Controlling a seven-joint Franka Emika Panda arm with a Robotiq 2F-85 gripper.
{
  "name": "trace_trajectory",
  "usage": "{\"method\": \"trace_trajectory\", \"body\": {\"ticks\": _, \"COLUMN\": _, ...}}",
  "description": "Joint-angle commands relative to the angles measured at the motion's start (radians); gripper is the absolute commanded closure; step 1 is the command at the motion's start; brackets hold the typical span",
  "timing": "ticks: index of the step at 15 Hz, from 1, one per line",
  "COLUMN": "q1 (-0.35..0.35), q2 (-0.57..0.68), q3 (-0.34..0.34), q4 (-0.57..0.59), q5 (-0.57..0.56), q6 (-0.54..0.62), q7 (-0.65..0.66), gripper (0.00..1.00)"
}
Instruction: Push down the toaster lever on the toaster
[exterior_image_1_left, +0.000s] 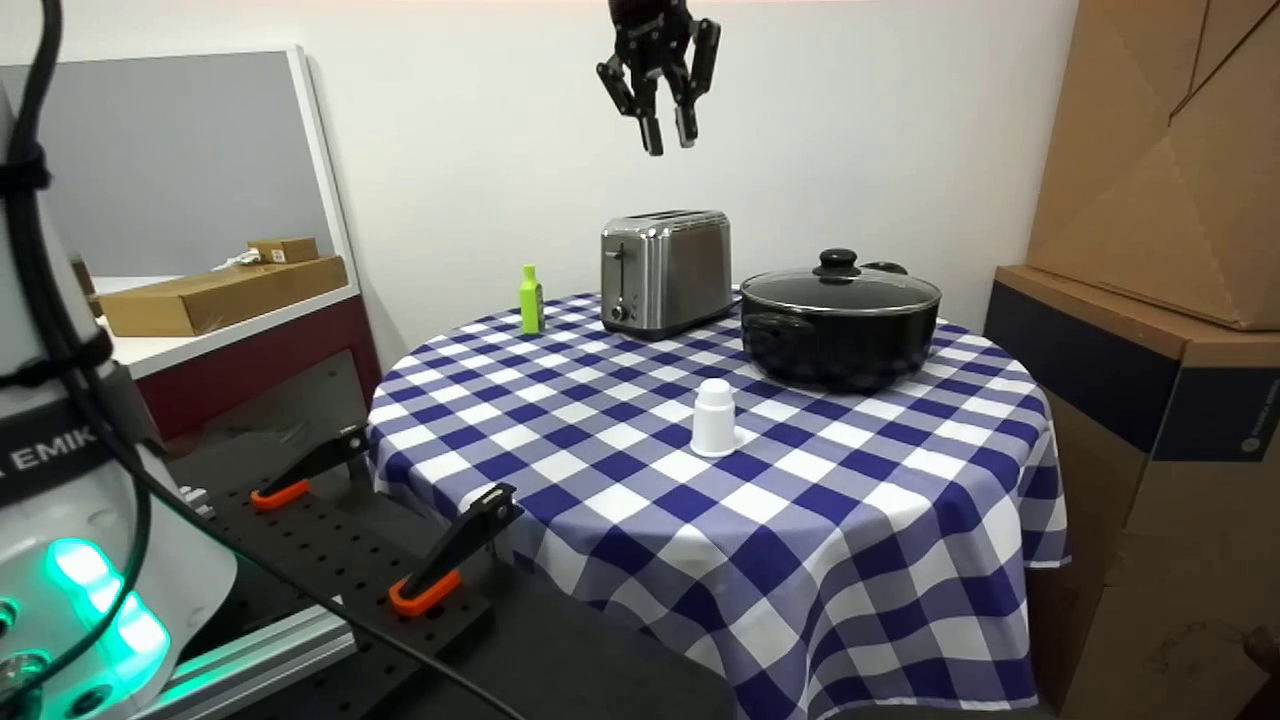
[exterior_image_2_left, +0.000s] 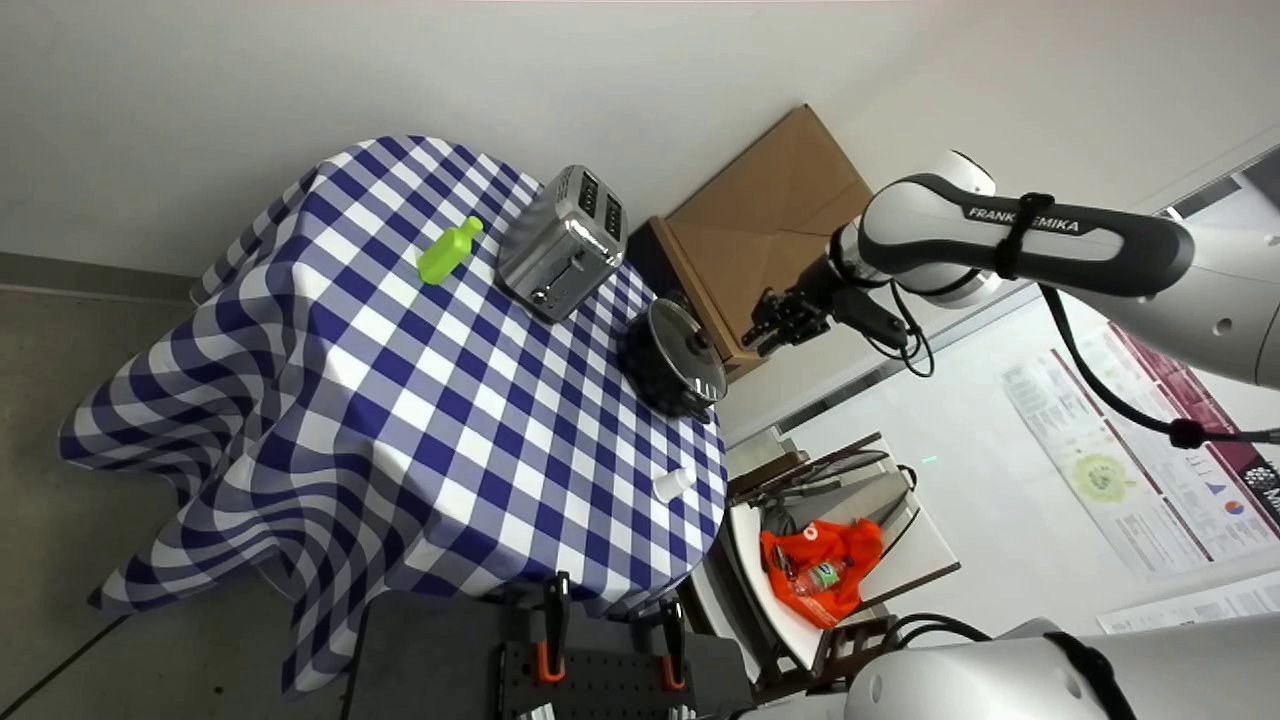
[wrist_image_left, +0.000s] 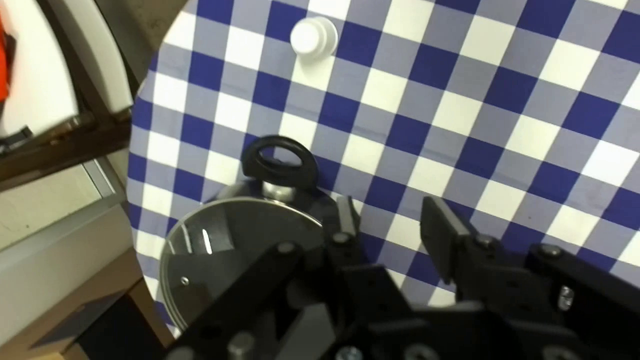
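Note:
The toaster (exterior_image_1_left: 690, 272) is a shiny silver box with a dark base, standing upright on the checked cloth near the back of the round table. It also shows in an exterior view from above (exterior_image_2_left: 540, 243), with its top slots visible. Its lever (exterior_image_1_left: 615, 254) sits near the top of the slot on the narrow end, above a round knob (exterior_image_1_left: 618, 312). My gripper (exterior_image_1_left: 669, 138) hangs in the air well above table height, touching nothing. In the wrist view (wrist_image_left: 387, 212) its fingers are apart with only cloth between them. The toaster is out of the wrist view.
A black lidded pot (exterior_image_1_left: 840, 335) stands beside the toaster. A green bottle (exterior_image_1_left: 531, 300) stands on the toaster's other side. A white shaker (exterior_image_1_left: 713, 420) stands nearer the table's front. Clamps (exterior_image_1_left: 460, 545) grip the black board at the edge. Cardboard boxes (exterior_image_1_left: 1150, 400) stand beside the table.

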Motion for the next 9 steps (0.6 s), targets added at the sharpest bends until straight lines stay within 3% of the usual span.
{"method": "trace_trajectory", "body": {"ticks": 1, "q1": 0.055, "q2": 0.08, "q3": 0.049, "q4": 0.038, "q5": -0.064, "q6": 0.108, "q7": 0.047, "gripper": 0.93}}
{"method": "trace_trajectory", "body": {"ticks": 3, "q1": 0.077, "q2": 0.133, "q3": 0.068, "q4": 0.065, "q5": -0.097, "q6": 0.19, "q7": 0.09, "gripper": 1.0}}
{"method": "trace_trajectory", "body": {"ticks": 9, "q1": 0.133, "q2": 0.305, "q3": 0.062, "q4": 0.165, "q5": -0.167, "q6": 0.387, "q7": 0.222, "gripper": 1.0}}
